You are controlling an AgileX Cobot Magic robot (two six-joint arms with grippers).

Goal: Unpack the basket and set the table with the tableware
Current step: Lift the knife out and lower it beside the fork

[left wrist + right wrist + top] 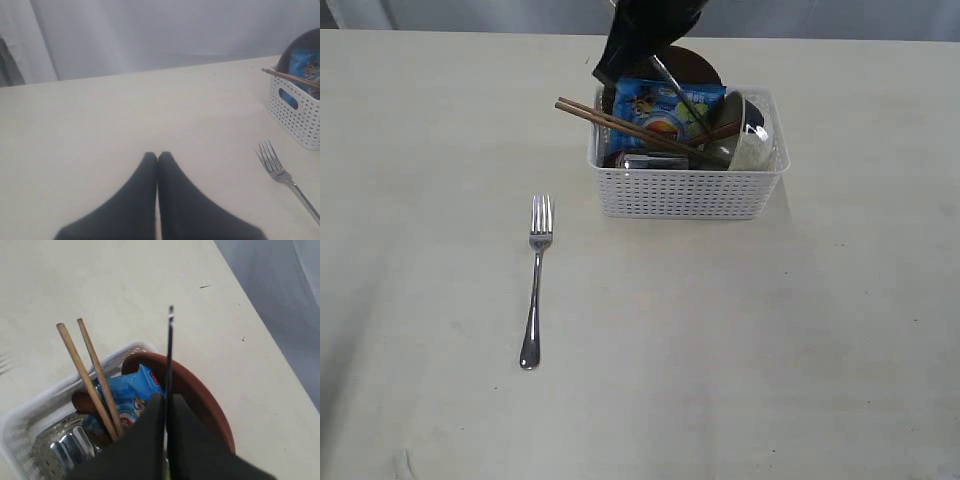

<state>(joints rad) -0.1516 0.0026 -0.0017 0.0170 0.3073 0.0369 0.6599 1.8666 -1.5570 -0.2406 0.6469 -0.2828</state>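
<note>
The white basket (680,195) stands at the far middle of the table (770,350). In it are the chopsticks (620,125), a white bowl (755,140), a steel cup (65,450) and a dark brown plate (200,390) leaning at the back. My right gripper (165,399) hangs over the basket, shut on the thin steel knife (170,350), whose end sticks out past the fingertips. A fork (536,280) lies on the table left of the basket. My left gripper (158,156) is shut and empty, high over bare table, with the fork (280,175) off to one side.
A blue snack bag (665,110) lies in the basket under the chopsticks. The black right arm (650,30) comes down from the far edge above the basket. A pale curtain (150,35) runs behind the table's far edge.
</note>
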